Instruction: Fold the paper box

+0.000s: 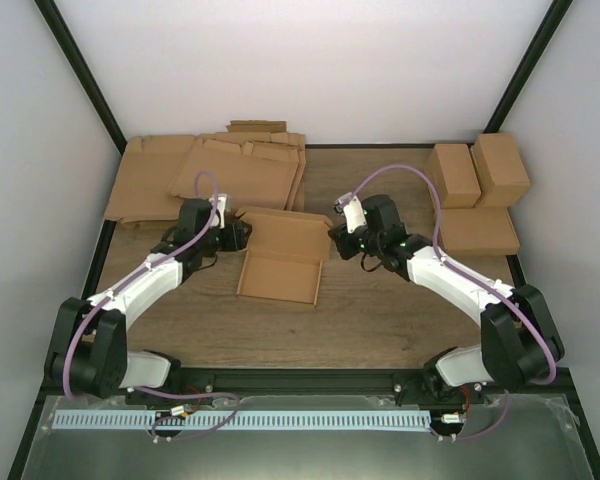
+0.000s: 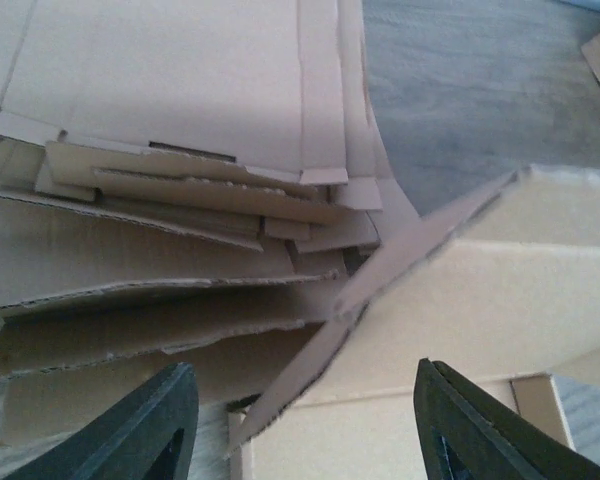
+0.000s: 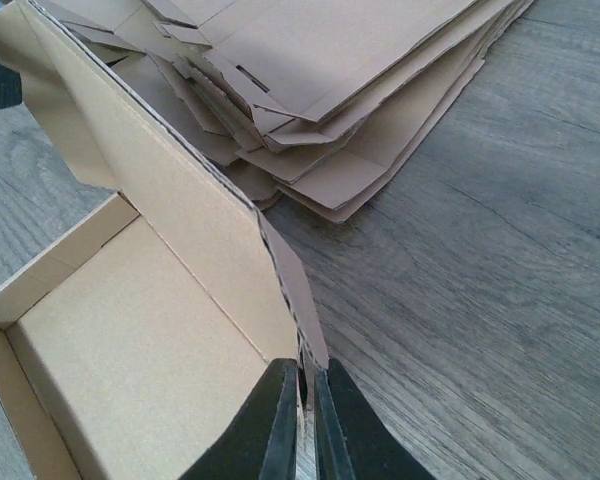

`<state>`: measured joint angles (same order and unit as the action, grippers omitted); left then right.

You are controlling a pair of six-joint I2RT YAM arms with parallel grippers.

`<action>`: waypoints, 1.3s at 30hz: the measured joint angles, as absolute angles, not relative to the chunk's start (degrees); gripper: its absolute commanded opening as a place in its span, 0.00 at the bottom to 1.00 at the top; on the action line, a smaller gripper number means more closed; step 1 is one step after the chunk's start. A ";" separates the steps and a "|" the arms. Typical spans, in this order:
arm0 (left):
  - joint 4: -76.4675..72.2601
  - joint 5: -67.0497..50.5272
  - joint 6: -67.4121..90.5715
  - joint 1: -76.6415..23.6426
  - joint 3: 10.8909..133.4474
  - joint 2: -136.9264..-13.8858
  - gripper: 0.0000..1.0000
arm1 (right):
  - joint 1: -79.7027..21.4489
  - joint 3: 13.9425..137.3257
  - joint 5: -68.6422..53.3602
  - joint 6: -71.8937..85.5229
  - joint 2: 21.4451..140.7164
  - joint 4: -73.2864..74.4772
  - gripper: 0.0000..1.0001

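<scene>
Brown paper box (image 1: 280, 262) sits half-folded midway between the side edges of the counter (image 1: 380, 320); right pincer (image 3: 305, 375) clamps its raised flap, left pincer (image 2: 302, 380) spread open alongside.

The tabletop (image 1: 380, 320) is dark, wood-grained board. Near its middle lies the paper box (image 1: 278, 275), a shallow open tray with its lid flap raised along the far side. At the far left a pile of flat cardboard sheets (image 1: 195, 178) lies fanned and uneven. At the far right sit three closed boxes (image 1: 478, 230), two side by side behind the third.
</scene>
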<state>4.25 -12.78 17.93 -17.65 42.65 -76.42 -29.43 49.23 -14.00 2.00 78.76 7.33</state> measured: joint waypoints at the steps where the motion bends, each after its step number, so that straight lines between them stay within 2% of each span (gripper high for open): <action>1: 4.34 -12.36 17.82 -17.65 43.11 -76.82 0.53 | -29.43 49.34 -14.06 2.00 78.87 7.35 0.09; 6: 3.97 -11.42 17.58 -17.65 44.12 -77.08 0.49 | -29.43 49.87 -14.44 2.24 78.91 7.46 0.31; 9: 3.86 -11.29 17.32 -17.65 44.25 -77.45 0.48 | -29.43 50.11 -14.57 3.07 79.00 7.35 0.37; 12: 3.90 -11.07 17.08 -17.65 44.66 -78.46 0.45 | -29.43 50.22 -14.11 4.21 79.26 7.27 0.35; 23: 4.40 -10.70 15.81 -17.80 45.67 -79.68 0.20 | -29.43 50.89 -14.59 8.34 81.95 7.05 0.18; 27: 4.51 -10.28 15.29 -18.74 46.06 -79.68 0.04 | -29.43 51.18 -15.16 9.02 82.56 7.25 0.03; 29: 4.67 -9.52 14.85 -19.59 46.13 -79.68 0.04 | -29.43 51.81 -15.31 9.76 83.29 7.42 0.01; 39: 5.52 -0.21 17.34 -26.79 44.80 -76.27 0.04 | -29.71 52.80 -10.07 14.61 83.74 8.58 0.01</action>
<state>5.52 -0.21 17.34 -26.79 44.80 -76.27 -29.71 52.80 -10.07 14.61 83.74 8.58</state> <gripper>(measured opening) 0.041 0.020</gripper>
